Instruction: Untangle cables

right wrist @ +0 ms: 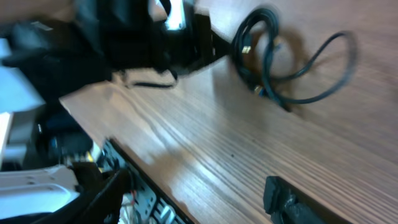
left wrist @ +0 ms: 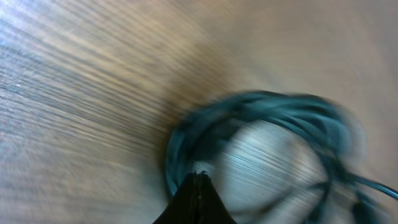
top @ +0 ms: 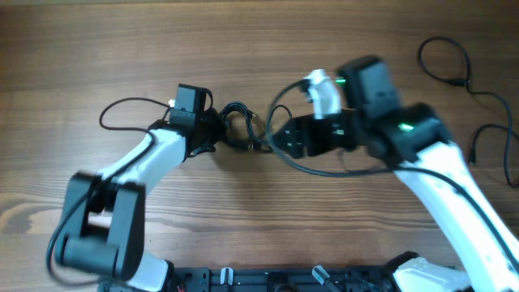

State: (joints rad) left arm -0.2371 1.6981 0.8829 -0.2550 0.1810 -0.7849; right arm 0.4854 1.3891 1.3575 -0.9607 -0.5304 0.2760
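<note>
The cables form a small black knotted clump (top: pixel 240 127) at mid-table, with one long loop (top: pixel 302 165) trailing right under my right arm. My left gripper (top: pixel 217 134) is at the clump's left edge. In the blurred left wrist view its jaws (left wrist: pixel 199 176) are shut, and the coiled cables (left wrist: pixel 273 118) curve just past the tips. Whether a strand is pinched does not show. My right gripper (top: pixel 276 136) hovers just right of the clump. In the right wrist view it (right wrist: pixel 196 186) stands open with only bare wood between its fingers, and the clump (right wrist: pixel 258 59) lies farther off.
Two separate black cables lie apart, one looped at the back right (top: pixel 444 63), another by the right edge (top: pixel 491 139). A thicker arm wire (top: pixel 122 108) arcs left of the left wrist. A black equipment rail (top: pixel 284 280) lines the front edge.
</note>
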